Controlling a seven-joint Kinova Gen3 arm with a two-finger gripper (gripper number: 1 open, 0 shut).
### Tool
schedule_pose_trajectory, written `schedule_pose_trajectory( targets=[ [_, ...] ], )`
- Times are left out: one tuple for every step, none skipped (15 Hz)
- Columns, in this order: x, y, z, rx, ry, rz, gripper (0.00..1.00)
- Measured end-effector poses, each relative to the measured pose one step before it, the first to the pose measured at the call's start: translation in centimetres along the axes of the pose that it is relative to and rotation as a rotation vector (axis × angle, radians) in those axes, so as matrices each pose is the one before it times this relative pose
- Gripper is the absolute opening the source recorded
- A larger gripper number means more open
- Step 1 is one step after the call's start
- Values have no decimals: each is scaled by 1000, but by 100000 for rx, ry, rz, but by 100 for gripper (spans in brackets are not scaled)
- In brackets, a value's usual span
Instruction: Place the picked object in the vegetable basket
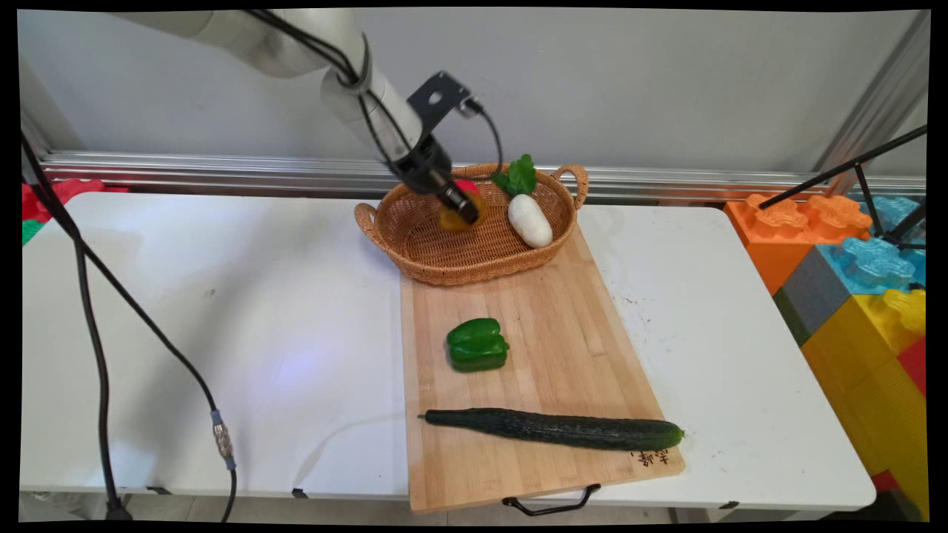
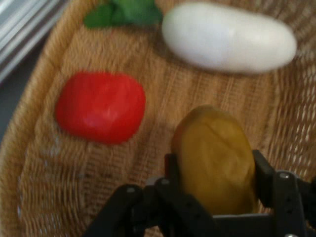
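The gripper [image 2: 215, 185] is clamped on a yellow-brown potato-shaped vegetable [image 2: 213, 158], one finger on each flank, inside the wicker basket [image 1: 385, 226] at the far end of the cutting board [image 1: 563, 333]. Judged by its smooth, rounded surface, the vegetable is probably rigid, light and somewhat slippery; a hold across its widest middle appears the most secure.

From left to right, the hand view shows a red tomato-like item [image 2: 101, 106], the held vegetable, and a white radish [image 2: 229, 37] with green leaves [image 2: 123, 12]. The main view hides most of the red item behind the gripper, but alone shows the green pepper [image 1: 478, 345] and cucumber [image 1: 555, 429] on the board.
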Motion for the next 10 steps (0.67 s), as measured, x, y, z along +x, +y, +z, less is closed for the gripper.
schedule_pose_trajectory(
  targets=[
    [-677,-427,525,-463,-1237,-682,0],
    [-387,-253,325,-316,-713,-347,0],
    [-622,-370,572,-857,-1160,-485,0],
    [-449,-278,381,-709,-685,-257,0],
    [-444,-250,410,-919,-610,-121,0],
    [-293,-214,243,-690,-164,128,0],
    [-133,-126,139,-516,42,235,100],
    [33,-108,33,-435,417,385,100],
    [104,-10,-74,-341,361,347,100],
    [158,82,-176,-350,469,185,100]
  ],
)
